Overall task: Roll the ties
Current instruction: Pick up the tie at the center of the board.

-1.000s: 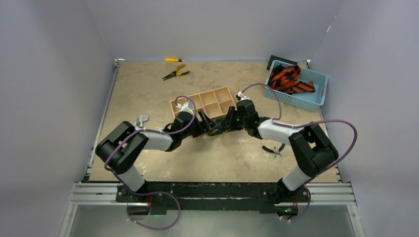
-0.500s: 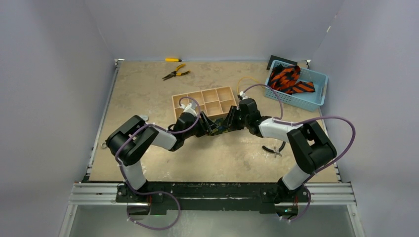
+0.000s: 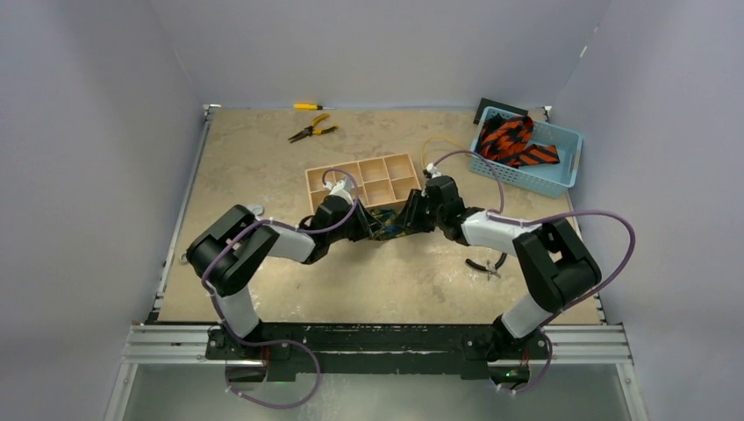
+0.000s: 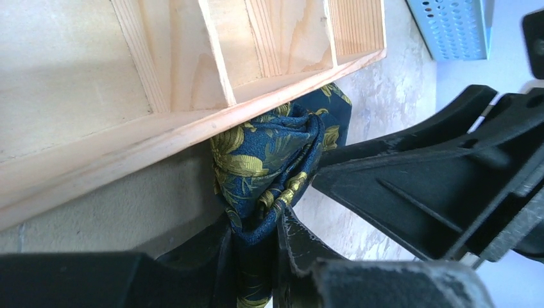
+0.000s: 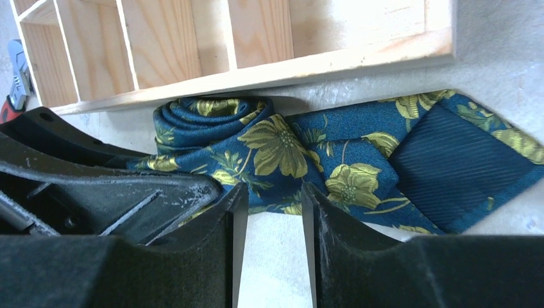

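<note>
Black left gripper is clamped on the rolled end of the navy fabric necktie with gold-yellow flowers. Right gripper is narrowly parted, tips at the tie's edge. The tie lies on the beige bench against the pale wooden divided tray. Far right: orange-red black-striped ties in the light blue plastic basket.
</note>
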Controlling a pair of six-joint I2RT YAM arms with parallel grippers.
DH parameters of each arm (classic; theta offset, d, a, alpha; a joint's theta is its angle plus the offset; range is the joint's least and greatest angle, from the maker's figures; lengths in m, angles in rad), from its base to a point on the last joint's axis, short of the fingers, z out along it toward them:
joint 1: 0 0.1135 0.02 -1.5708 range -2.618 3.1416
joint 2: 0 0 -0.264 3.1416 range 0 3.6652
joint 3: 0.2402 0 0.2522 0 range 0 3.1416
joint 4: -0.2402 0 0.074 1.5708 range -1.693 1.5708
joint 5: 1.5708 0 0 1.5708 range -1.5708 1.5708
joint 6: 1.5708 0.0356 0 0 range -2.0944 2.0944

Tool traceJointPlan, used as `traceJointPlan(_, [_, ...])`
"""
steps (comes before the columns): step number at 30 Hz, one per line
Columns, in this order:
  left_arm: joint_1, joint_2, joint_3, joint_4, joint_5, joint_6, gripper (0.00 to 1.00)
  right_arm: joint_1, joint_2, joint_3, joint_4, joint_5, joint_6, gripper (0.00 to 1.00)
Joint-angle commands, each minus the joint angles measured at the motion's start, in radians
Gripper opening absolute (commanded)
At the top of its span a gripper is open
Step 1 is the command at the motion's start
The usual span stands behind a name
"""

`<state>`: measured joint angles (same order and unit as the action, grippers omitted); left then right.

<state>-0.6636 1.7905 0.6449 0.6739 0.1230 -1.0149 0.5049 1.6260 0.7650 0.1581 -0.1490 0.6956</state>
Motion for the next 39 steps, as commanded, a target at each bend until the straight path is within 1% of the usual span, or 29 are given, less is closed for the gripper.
traceJointPlan(1, [-0.006, -0.089, 0.062, -0.196, -0.028, 0.093, 0.0, -0.001, -0.123, -0.006, -0.064, 0.061, -0.022, 0.42])
traceJointPlan(6, [-0.006, -0.2, 0.129, -0.474, -0.111, 0.201, 0.0, -0.003, -0.254, 0.001, -0.139, 0.165, -0.027, 0.46])
traceJointPlan(11, [-0.006, -0.267, 0.227, -0.76, -0.203, 0.294, 0.0, -0.002, -0.313, 0.008, -0.155, 0.22, -0.017, 0.48])
traceJointPlan(15, [-0.005, -0.326, 0.295, -0.909, -0.284, 0.35, 0.0, -0.002, -0.334, 0.011, -0.155, 0.23, -0.011, 0.49])
traceJointPlan(20, [-0.005, -0.375, 0.421, -1.059, -0.357, 0.427, 0.0, -0.002, -0.349, 0.009, -0.139, 0.235, -0.002, 0.48])
traceJointPlan(24, [-0.004, -0.386, 0.56, -1.138, -0.366, 0.472, 0.0, -0.002, -0.349, 0.014, -0.117, 0.225, 0.007, 0.48])
traceJointPlan(27, [-0.005, -0.373, 0.662, -1.176, -0.343, 0.497, 0.0, -0.002, -0.346, 0.019, -0.099, 0.231, 0.016, 0.48])
traceJointPlan(35, [-0.002, -0.266, 0.911, -1.219, -0.261, 0.521, 0.0, -0.006, -0.314, 0.028, -0.048, 0.212, 0.063, 0.48])
traceJointPlan(39, [0.0, -0.215, 0.985, -1.233, -0.225, 0.526, 0.0, -0.006, -0.313, 0.035, -0.052, 0.206, 0.059, 0.48])
